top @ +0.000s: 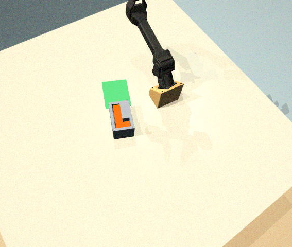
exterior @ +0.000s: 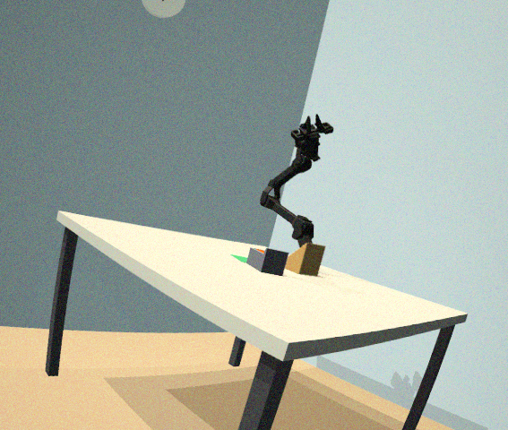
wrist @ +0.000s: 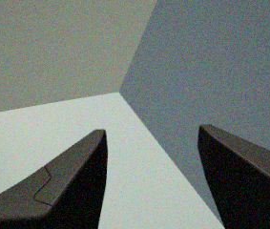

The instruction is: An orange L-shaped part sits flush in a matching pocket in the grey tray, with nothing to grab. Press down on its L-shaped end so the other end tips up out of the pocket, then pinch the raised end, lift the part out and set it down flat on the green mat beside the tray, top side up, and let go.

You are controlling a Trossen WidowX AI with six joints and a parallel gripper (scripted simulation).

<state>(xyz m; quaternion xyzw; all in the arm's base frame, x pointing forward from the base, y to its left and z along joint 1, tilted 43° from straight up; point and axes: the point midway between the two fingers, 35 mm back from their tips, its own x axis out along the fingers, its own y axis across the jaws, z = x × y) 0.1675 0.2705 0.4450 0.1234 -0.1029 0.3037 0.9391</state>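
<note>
The orange L-shaped part lies flush in the pocket of the grey tray, its foot towards the tray's near end. The green mat lies flat on the table, touching the tray's far end. My gripper is raised high above the table on the upright arm, fingers pointing up towards the walls and ceiling. Its fingers stand partly apart with nothing between them. It is out of frame in the top view, and the wrist view shows neither tray nor part.
The arm's tan base block stands right of the tray and mat. The white table is wide around them, with its edge at the front.
</note>
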